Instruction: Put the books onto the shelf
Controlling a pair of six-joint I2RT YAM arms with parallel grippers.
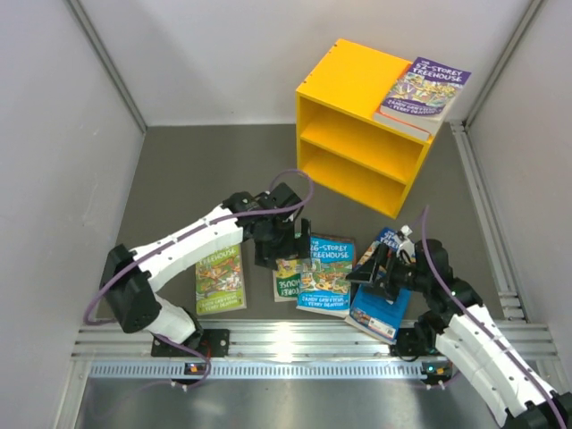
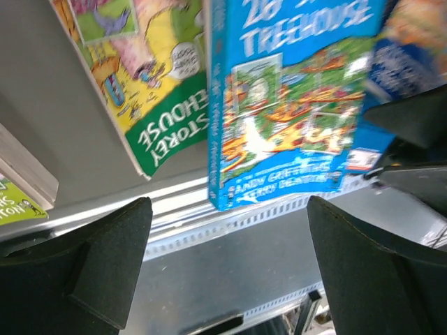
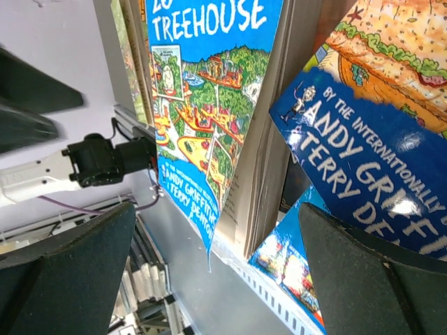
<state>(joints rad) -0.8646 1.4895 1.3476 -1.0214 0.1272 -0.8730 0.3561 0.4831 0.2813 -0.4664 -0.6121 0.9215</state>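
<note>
A: Book positions?
B: Purple paperback lies flat atop the yellow two-compartment shelf, far right. Green paperback and blue "26-Storey Treehouse" paperback lie on the dark counter, near side.
A: Jaws?
B: Left jaws apart, holding nothing. Right jaws apart, over blue-covered books, near right.

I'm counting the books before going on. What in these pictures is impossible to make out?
- Top view: the green book is partly covered by the left gripper and a blue book.
- Top view: the right gripper hides the pile beneath; its count is unclear.
- Left wrist view: a lime book is cut off by the left edge.
</note>
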